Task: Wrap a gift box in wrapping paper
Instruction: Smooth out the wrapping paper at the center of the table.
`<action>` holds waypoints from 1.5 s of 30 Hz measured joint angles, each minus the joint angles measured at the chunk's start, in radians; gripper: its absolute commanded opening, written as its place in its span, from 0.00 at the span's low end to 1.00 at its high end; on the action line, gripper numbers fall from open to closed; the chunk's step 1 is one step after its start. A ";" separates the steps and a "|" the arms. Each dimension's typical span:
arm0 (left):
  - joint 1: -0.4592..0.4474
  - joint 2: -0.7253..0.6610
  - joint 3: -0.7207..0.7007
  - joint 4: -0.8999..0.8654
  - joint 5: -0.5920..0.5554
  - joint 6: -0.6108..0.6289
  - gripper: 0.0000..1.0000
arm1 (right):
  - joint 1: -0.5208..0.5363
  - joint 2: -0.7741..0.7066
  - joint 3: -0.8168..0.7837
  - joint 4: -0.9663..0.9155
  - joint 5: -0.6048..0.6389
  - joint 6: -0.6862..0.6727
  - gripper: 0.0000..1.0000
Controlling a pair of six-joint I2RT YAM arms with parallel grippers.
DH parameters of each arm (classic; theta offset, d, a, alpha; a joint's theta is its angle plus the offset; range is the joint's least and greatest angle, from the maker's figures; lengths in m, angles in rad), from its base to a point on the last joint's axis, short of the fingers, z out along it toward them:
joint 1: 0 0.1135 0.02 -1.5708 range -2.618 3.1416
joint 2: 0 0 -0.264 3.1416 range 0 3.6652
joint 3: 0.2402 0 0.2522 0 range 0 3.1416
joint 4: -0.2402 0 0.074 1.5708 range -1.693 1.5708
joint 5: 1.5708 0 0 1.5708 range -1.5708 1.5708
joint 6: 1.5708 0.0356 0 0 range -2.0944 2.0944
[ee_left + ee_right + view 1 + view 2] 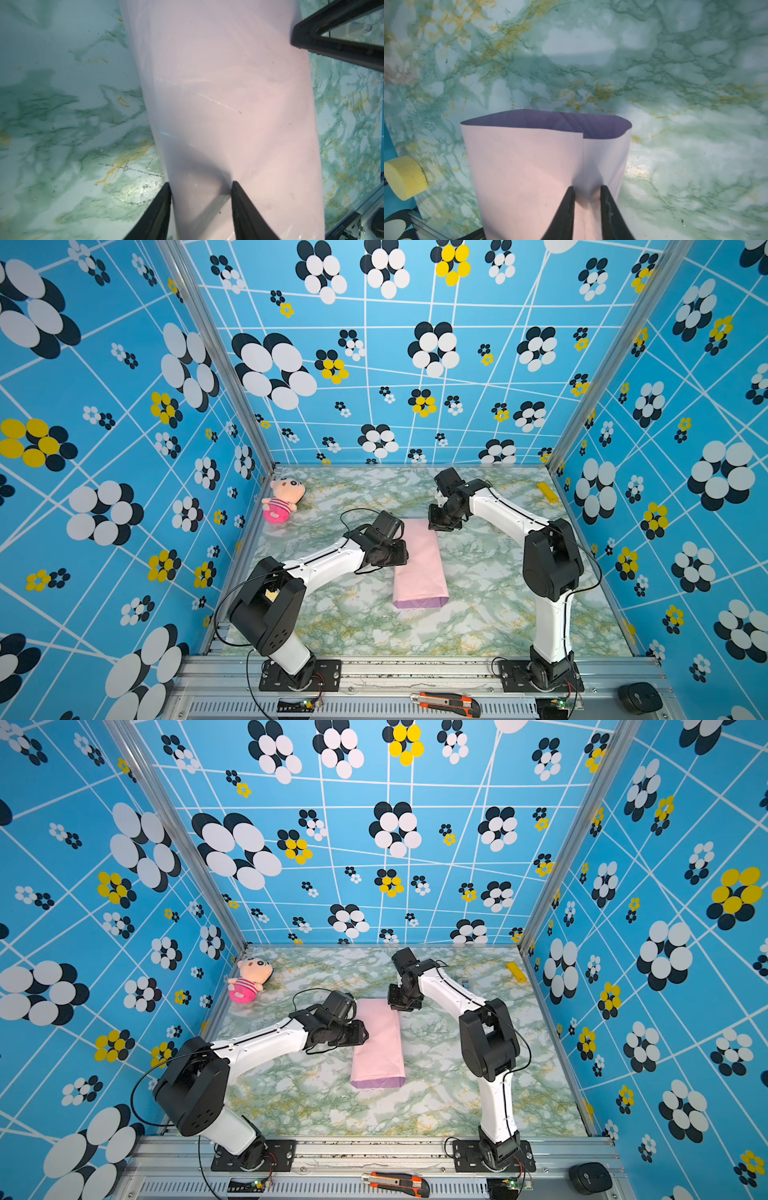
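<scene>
The wrapping paper [419, 564] lay mid-bench [490, 605], rolled into a long flat tube running 12 to 6 o'clock. I couldn't see the gift box. I guessed it sat inside the tube, but the paper hid it.

My left gripper [200, 185] was at the tube's 9 o'clock side, jaws partway apart, squeezing a bulge of paper. My right gripper [587, 189] was at the 12 o'clock end, jaws nearly together, over the paper right by the seam [583, 158].

To do this bit well, I thought: hold the left side firm so the tube can't slide, pull gently w/ the right, then press the fold flat.

The paper was pink outside & lilac inside at the open 6 o'clock end. It looked thin, smooth, a bit shiny, w/ soft creases. Hard tugs would prob. tear it.
</scene>
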 measured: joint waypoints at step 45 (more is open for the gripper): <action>-0.001 0.000 0.000 0.001 -0.005 0.008 0.47 | -0.002 0.067 -0.056 0.135 -0.158 0.114 0.57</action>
